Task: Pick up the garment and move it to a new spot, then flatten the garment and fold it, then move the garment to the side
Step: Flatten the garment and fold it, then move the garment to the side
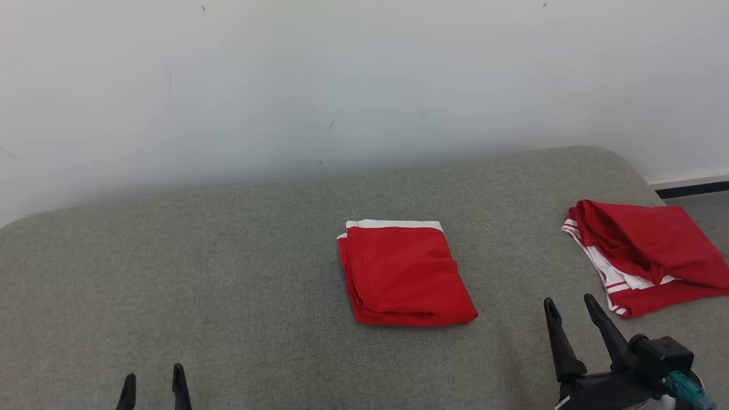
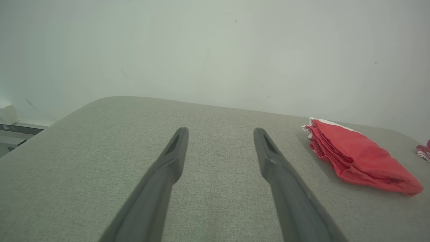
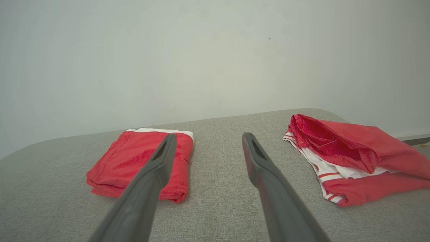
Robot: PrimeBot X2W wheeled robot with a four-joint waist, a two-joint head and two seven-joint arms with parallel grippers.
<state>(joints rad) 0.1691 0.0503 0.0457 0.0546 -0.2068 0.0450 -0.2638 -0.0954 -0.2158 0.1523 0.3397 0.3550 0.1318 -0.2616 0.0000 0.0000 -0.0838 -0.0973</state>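
Note:
A red garment (image 1: 404,273) with a white band along its far edge lies folded into a neat rectangle in the middle of the grey padded surface (image 1: 228,256). The left wrist view has it at the right (image 2: 356,154), the right wrist view at the left (image 3: 114,164). My left gripper (image 1: 154,373) is open at the lower left, well short of it, its fingers over bare fabric (image 2: 220,130). My right gripper (image 1: 569,300) is open too, hovering just right of the folded piece (image 3: 209,135). Neither holds anything.
A second red garment with white striped trim (image 1: 649,250) lies crumpled near the surface's right end (image 3: 356,148), and its tip shows at the edge of the left wrist view (image 2: 424,150). A pale wall (image 1: 342,85) rises right behind the surface. Its corners are rounded.

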